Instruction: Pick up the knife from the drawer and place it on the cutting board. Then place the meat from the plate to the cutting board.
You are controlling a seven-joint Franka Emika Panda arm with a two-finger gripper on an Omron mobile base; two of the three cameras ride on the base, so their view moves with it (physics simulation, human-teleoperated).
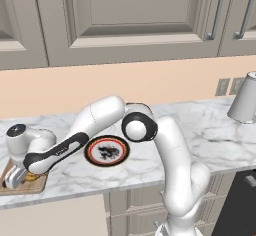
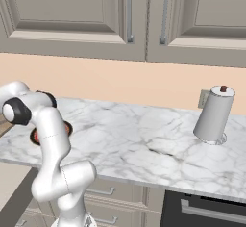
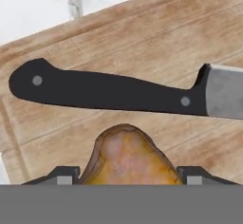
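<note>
Meat [image 3: 127, 156] sits between the pincer [image 3: 127, 176] tips, right over the cutting board [image 3: 142, 42], just beside the knife [image 3: 118, 92] handle but not touching it as far as I can see. Tips stand wide, one either side of the lump; can't tell whether they're pressing on it or already let go, nor whether the meat rests on the wood or hangs just above. Risks, my read: if it's above the board, a release could let it roll onto the handle or toward the near edge. If the tips drag on lift-off, the lump could come along and nudge the knife. Meat looks like a small rounded orange-brown lump, darker rim, paler glossy patch in the middle, irregular outline, probably slippery. From the left base view the arm reaches far left and low over the board, plate [image 1: 107, 150] bare on the marble surface [image 1: 210, 135], so this is likely the last step.
</note>
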